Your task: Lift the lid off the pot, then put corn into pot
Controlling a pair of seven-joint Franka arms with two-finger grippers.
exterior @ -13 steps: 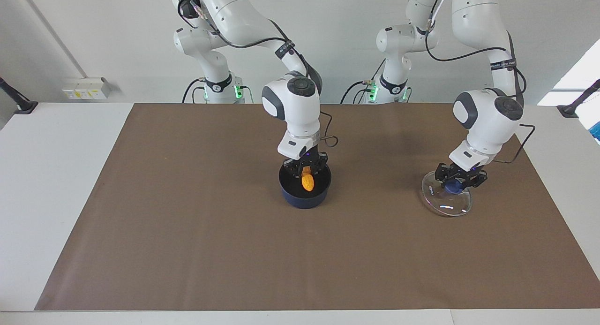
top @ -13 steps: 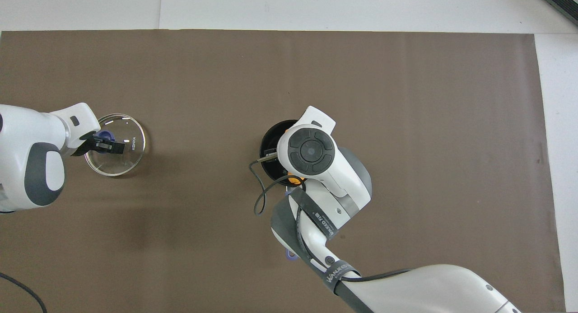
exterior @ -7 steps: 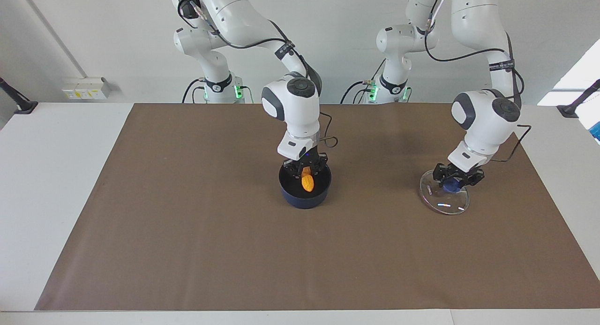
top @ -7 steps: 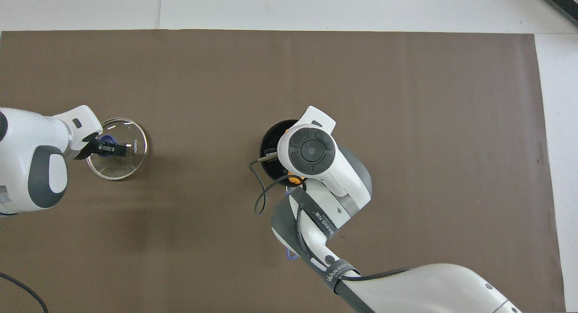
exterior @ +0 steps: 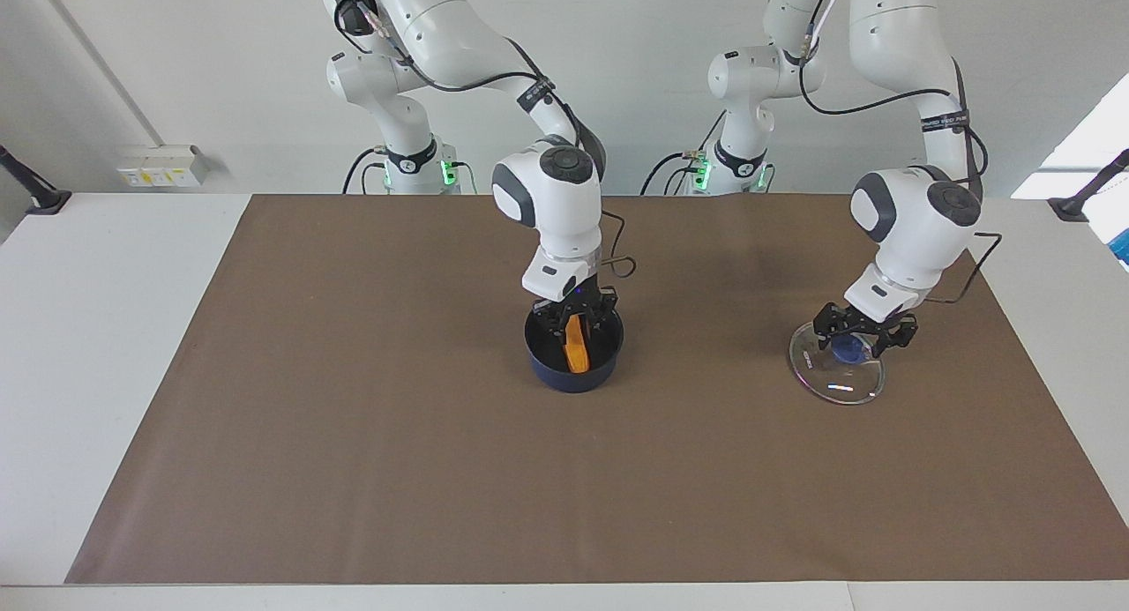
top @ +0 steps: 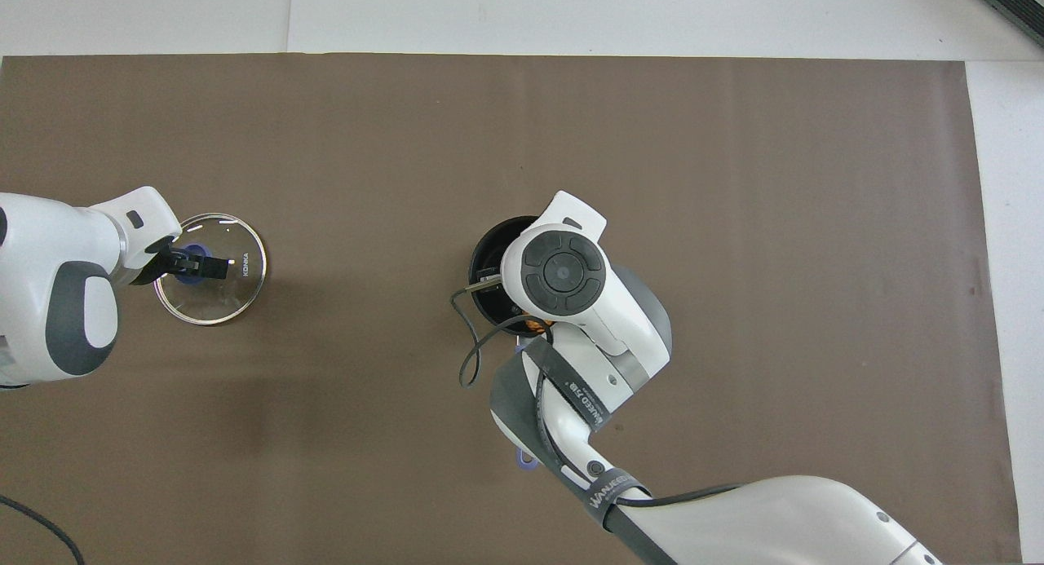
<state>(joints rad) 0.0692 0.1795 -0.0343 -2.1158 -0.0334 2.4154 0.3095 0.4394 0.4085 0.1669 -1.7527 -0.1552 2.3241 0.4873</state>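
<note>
The bumpy orange corn (exterior: 575, 346) is lying inside the round navy pot (exterior: 573, 377) mid-mat, with the right gripper (exterior: 574, 321) spread open just above it. The left gripper (exterior: 863, 333) is sitting open around the blue knob (exterior: 850, 350) of the glass lid (exterior: 836, 375), lying flat toward the left arm's end.

The small dark navy saucepan (exterior: 573, 355) sits mid-table on the brown mat (exterior: 353, 417). The yellow-orange corn cob (exterior: 575, 344) is inside it, lying under the right gripper (exterior: 578, 322). The round clear glass lid (exterior: 836, 371) lies well apart, toward the left arm's end, under the left gripper (exterior: 863, 333).
</note>
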